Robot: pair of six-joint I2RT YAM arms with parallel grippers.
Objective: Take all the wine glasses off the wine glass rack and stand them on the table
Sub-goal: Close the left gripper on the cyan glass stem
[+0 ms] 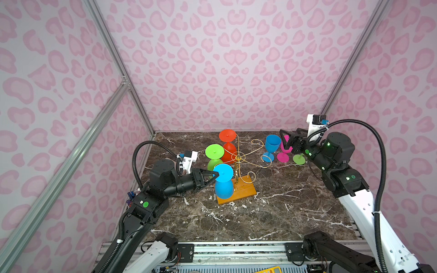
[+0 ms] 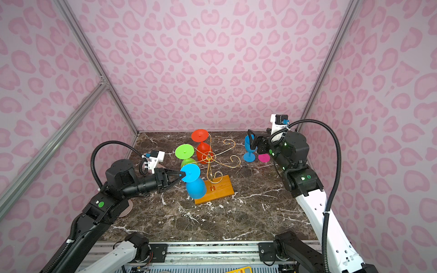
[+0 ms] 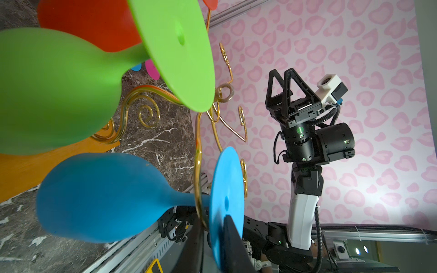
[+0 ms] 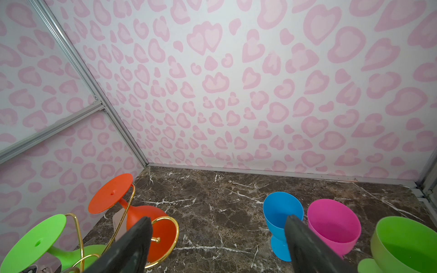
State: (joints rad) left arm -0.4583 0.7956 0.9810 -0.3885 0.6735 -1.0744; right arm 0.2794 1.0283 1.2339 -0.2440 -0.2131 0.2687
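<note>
As left gripper [image 1: 217, 176] clamped foot of blue wine glass [image 1: 223, 189], hung bowl-down on wine glass rack [image 1: 239, 158] left of table [image 1: 272, 212] centre, likely best pull was outward along wire, level. Right gripper [image 4: 218, 218] gaped empty.

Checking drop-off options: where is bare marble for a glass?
Free: marble table from the wooden base to the front rail. Crowded: back right, with the standing blue glass, pink glass and green glass; and the rack, left gripper on the hanging blue glass.
</note>
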